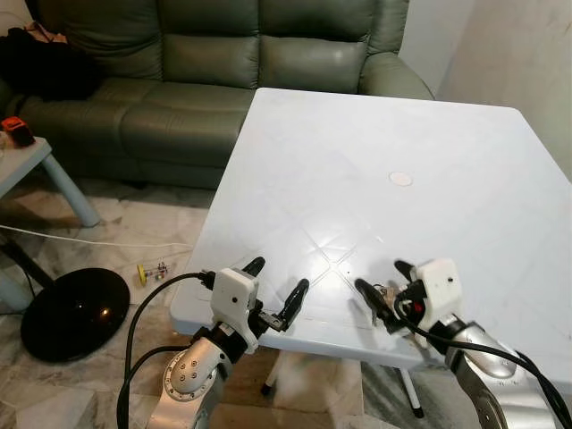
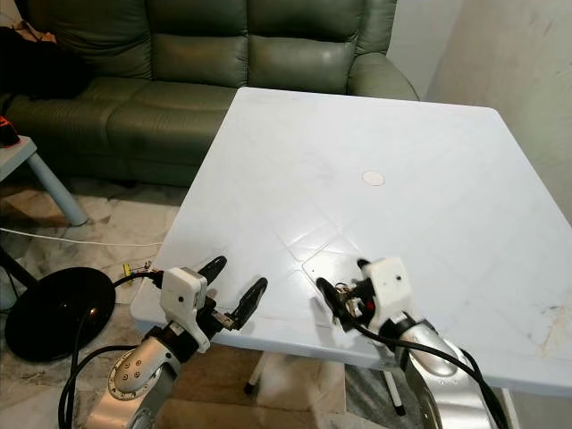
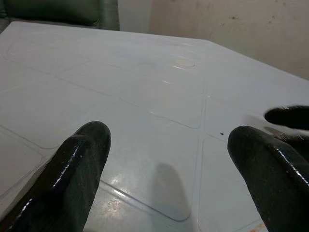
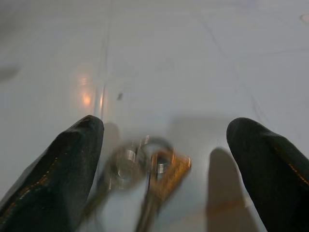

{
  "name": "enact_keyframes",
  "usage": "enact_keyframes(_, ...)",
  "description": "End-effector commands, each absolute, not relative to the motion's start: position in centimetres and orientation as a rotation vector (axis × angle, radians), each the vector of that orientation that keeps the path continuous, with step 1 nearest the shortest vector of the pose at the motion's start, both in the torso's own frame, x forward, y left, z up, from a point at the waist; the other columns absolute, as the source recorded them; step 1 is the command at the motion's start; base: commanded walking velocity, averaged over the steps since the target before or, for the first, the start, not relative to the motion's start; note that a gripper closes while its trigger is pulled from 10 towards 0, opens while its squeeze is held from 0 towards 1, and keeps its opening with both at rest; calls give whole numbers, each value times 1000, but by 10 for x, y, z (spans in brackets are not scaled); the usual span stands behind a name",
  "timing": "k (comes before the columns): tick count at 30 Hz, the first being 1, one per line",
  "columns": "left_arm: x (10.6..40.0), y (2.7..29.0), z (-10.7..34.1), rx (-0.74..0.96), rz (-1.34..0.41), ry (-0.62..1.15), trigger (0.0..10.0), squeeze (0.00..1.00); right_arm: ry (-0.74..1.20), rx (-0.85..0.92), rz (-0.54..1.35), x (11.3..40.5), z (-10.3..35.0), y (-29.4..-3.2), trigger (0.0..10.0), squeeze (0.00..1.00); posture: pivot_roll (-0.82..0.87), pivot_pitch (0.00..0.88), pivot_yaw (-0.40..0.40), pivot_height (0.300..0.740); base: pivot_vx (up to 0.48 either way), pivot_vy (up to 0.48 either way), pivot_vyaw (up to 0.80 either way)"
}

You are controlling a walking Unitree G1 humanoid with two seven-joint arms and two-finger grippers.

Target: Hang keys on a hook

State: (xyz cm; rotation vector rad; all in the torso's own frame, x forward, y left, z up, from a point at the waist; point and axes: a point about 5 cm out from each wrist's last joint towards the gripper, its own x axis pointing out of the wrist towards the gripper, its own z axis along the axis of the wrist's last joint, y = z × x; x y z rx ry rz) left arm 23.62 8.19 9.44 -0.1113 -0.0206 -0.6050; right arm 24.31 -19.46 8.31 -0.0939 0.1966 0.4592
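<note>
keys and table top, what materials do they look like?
Keys: metal by the look, with silvery rings and one brass-toned piece that glints; blurred, so the alloy is unclear. They lie between the open fingers of the right claw. Table: probably moulded white plastic, smooth and semi-gloss, with embossed panel lines and soft glare.

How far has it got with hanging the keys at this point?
Early stage. Done: the right gripper sits over the keys, fingers open on either side of them near the front edge of the white table. In hand: nothing is gripped yet; the keys lie on the table. The left gripper is open at the table edge. Left: grasp, lift, carry to a hook and hang.
</note>
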Motion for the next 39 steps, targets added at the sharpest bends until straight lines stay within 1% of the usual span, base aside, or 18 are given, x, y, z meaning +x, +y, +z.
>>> enact_keyframes(1, 235, 81, 99, -106, -623, -37, 10000, 0, 186, -111, 513, 235, 80, -200, 10000, 0, 103, 78, -24, 740, 0, 0, 0)
enact_keyframes(3, 236, 81, 99, -108, -624, -38, 10000, 0, 191, -89, 536, 232, 78, -200, 10000, 0, 103, 78, -24, 740, 0, 0, 0)
enact_keyframes(4, 236, 81, 99, -109, -624, -38, 10000, 0, 202, -97, 537, 231, 76, -200, 9725, 0, 103, 78, -24, 740, 0, 0, 0)
enact_keyframes(5, 236, 81, 99, -110, -625, -38, 10000, 0, 218, -122, 524, 230, 73, -201, 10000, 0, 99, 76, -20, 740, 0, 0, 0)
enact_keyframes(13, 239, 81, 101, -121, -628, -41, 10000, 0, 205, -110, 485, 231, 70, -202, 10000, 0, 96, 73, -14, 740, 0, 0, 0)
enact_keyframes(14, 239, 81, 101, -121, -627, -41, 10000, 0, 193, -111, 480, 231, 70, -202, 9490, 0, 96, 72, -14, 740, 0, 0, 0)
enact_keyframes(15, 239, 81, 101, -123, -626, -41, 10000, 0, 189, -102, 483, 231, 70, -201, 4706, 0, 97, 70, -15, 740, 0, 0, 0)
enact_keyframes(16, 239, 81, 101, -124, -625, -41, 10000, 0, 186, -96, 484, 231, 70, -201, 4706, 0, 97, 70, -15, 740, 0, 0, 0)
enact_keyframes(18, 239, 81, 101, -126, -623, -41, 10000, 0, 172, -96, 492, 232, 72, -201, 1569, 0, 99, 67, -15, 740, 0, 0, 0)
enact_keyframes(19, 239, 81, 101, -126, -622, -43, 10000, 0, 176, -94, 490, 232, 71, -201, 235, 0, 99, 67, -15, 740, 0, 0, 0)
enact_keyframes(20, 239, 81, 102, -127, -622, -43, 10000, 0, 178, -93, 490, 232, 71, -202, 314, 0, 99, 67, -15, 740, 0, 0, 0)
enact_keyframes(21, 239, 81, 102, -127, -621, -43, 10000, 0, 170, -96, 497, 232, 72, -201, 0, 0, 99, 67, -15, 740, 0, 0, 0)
enact_keyframes(23, 239, 82, 102, -124, -616, -43, 10000, 0, 158, -104, 502, 232, 73, -202, 0, 0, 102, 68, -18, 740, 0, 0, 0)
enact_keyframes(27, 239, 83, 102, -125, -607, -45, 10000, 0, 125, -51, 534, 231, 77, -202, 0, 0, 103, 69, -19, 740, 0, 0, 0)
enact_keyframes(39, 239, 84, 102, -126, -596, -45, 10000, 0, 116, -58, 532, 231, 78, -202, 0, 0, 110, 77, -23, 740, 0, 0, 0)
